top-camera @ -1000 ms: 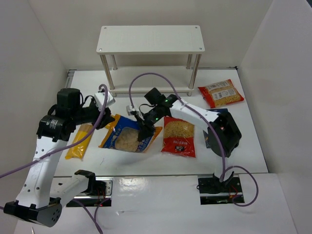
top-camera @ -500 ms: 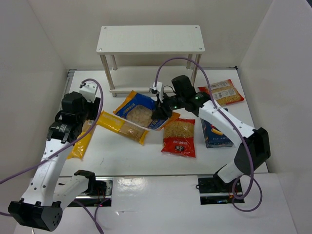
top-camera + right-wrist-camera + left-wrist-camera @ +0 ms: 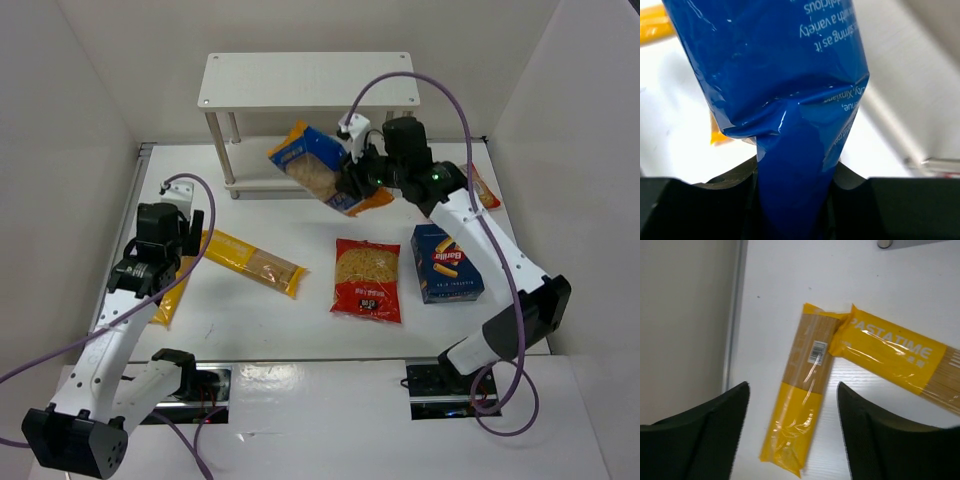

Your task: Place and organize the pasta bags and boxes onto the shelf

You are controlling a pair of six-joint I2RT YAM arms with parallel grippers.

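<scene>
My right gripper (image 3: 356,182) is shut on the blue-and-orange pasta bag (image 3: 315,168) and holds it tilted in the air just in front of the white two-tier shelf (image 3: 308,80). In the right wrist view the bag's blue end (image 3: 780,75) is pinched between the jaws of the right gripper (image 3: 795,200). My left gripper (image 3: 142,272) is open and empty above a yellow spaghetti packet (image 3: 802,400) near the left wall. A second spaghetti packet (image 3: 250,260) lies angled beside it and also shows in the left wrist view (image 3: 895,360).
A red windowed bag (image 3: 367,280) lies at the table's middle, and the dark blue Barilla box (image 3: 447,262) lies to its right. Another red bag (image 3: 487,192) is partly hidden behind my right arm. White walls close in both sides.
My right arm has lifted the blue-and-orange bag off the table and carried it back toward the shelf. My left arm has drawn back to the left, over the spaghetti packet.
</scene>
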